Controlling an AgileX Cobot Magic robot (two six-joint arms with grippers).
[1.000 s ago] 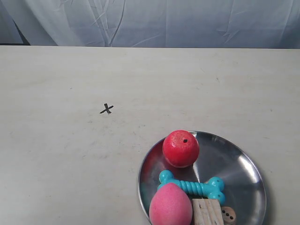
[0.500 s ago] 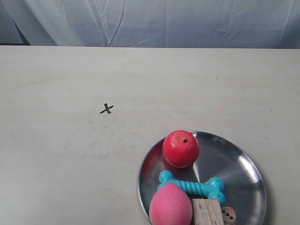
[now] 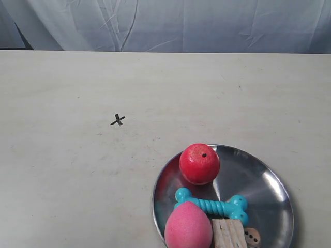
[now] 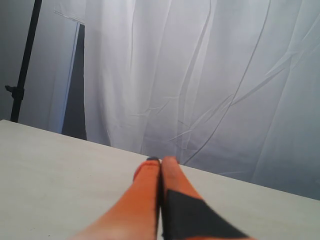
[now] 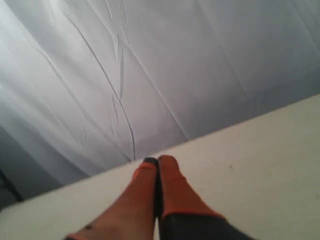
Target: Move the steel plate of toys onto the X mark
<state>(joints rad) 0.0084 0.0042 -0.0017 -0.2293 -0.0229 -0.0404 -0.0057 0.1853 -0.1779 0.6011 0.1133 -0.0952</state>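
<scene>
Presently, left hand [image 4: 160, 161] and right hand [image 5: 157, 161] both pinched together, empty; steel plate [image 3: 269, 191] of toys [image 3: 199, 164] on desk [image 3: 62, 181], well apart from X mark [image 3: 118, 120].

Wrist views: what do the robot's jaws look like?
The left gripper has two long, tapering orange jaws with rounded tips; one has a black patch lower down, the other a small dark tip. The right gripper looks the same. No cables or lettering show.
</scene>
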